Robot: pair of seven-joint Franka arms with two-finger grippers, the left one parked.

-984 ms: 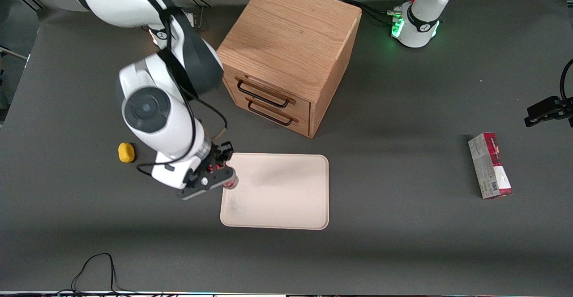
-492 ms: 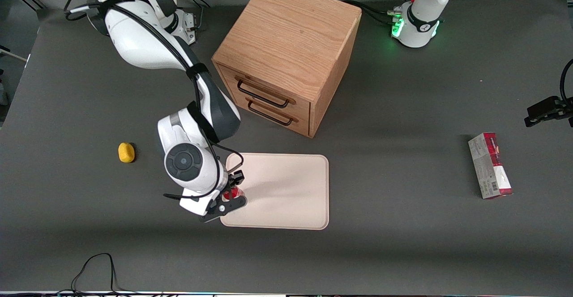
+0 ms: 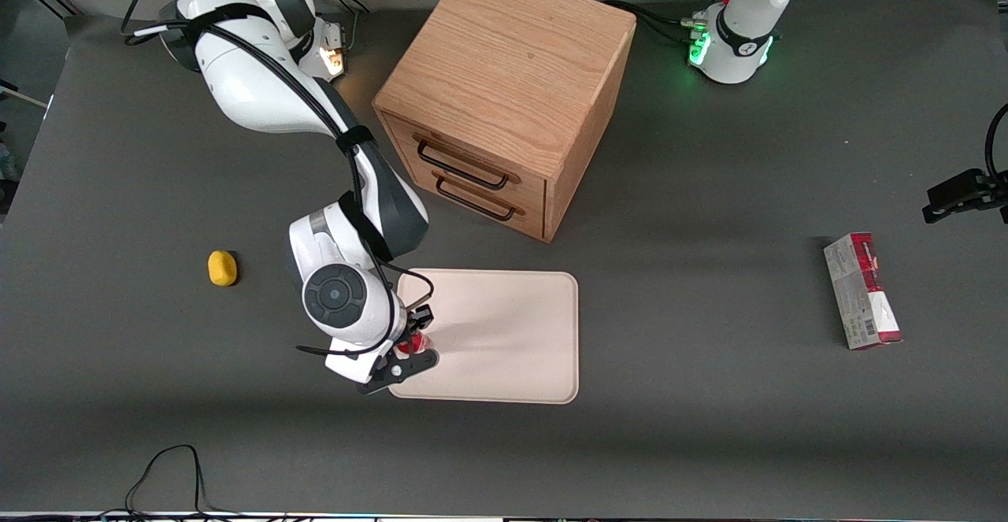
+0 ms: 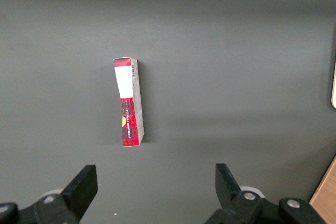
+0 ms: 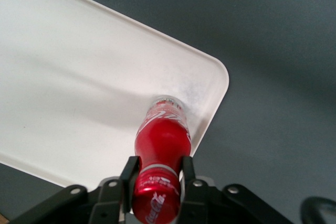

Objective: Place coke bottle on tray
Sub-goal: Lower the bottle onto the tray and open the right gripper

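**Coke bottle held over the tray's corner**

Coke bottle (image 5: 160, 148) sits pinched at its neck between the two fingers of the gripper (image 5: 156, 174), cap end up in the jaws and silvery base pointing down at the tray (image 5: 68, 93). From the wrist camera its base hangs just inside one rounded corner of the tray; whether it touches the surface I cannot tell. In the front view the gripper (image 3: 407, 351) is over the tray's (image 3: 504, 341) corner nearest the camera, at the working arm's end, and only a bit of red bottle (image 3: 412, 344) shows beneath it. A wooden drawer cabinet (image 3: 504, 89) stands farther from the camera than the tray. A yellow lump (image 3: 222, 268) lies off the tray toward the working arm's end of the table, and a red-and-grey carton (image 3: 861, 291) lies well away toward the parked arm's end.
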